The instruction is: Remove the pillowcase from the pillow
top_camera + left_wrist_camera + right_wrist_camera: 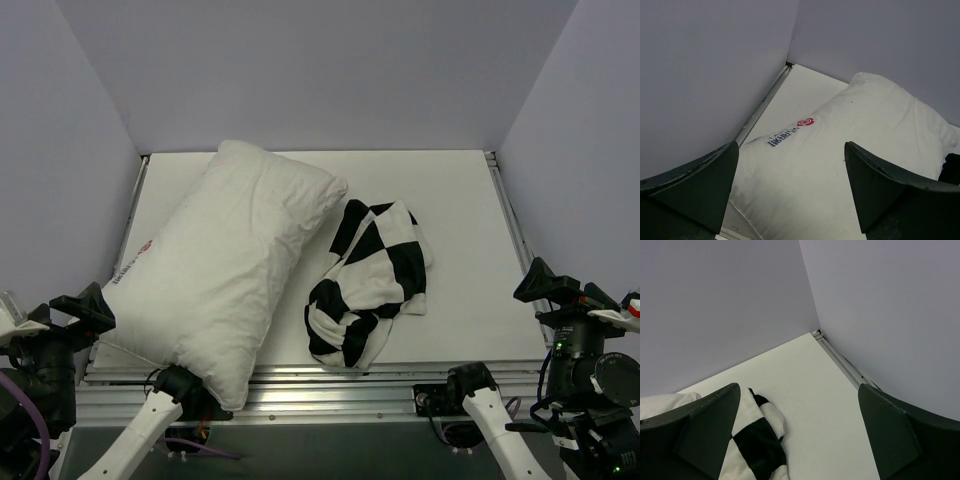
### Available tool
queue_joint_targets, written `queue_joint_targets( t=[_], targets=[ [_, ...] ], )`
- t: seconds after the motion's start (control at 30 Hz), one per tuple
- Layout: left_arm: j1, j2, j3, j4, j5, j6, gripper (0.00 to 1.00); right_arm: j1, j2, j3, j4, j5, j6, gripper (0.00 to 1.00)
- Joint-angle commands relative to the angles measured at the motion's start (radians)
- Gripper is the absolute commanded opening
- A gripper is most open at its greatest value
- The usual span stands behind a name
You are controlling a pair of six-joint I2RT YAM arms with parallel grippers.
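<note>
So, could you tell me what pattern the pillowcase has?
The pillowcase has black-and-white checks, clearest from the top external view.

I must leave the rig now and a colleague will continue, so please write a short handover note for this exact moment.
The left tool is open and empty, at the near left corner, looking over the pillow.
The right tool is open and empty, at the near right side.
The pillow lies bare and diagonal on the left of the table.
The pillowcase is a crumpled heap just to the right of it, fully off.
Done: the cover is removed.
Left: nothing visible, only confirm the result.
</note>
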Motion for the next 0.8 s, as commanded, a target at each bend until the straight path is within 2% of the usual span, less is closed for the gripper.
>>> queue_joint_targets(
  t=[0.0, 0.77],
  targets=[
    [0.004, -0.01, 0.02, 0.017, -0.011, -0.005, 0.94, 0.004, 0.02, 0.007, 0.047, 0.004, -0.016, 1.0],
    [-0.004, 0.01, 0.02, -0.007, -0.004, -0.031, 0.94, 0.012, 0.008, 0.032, 0.025, 0.008, -0.03, 1.0]
  ],
)
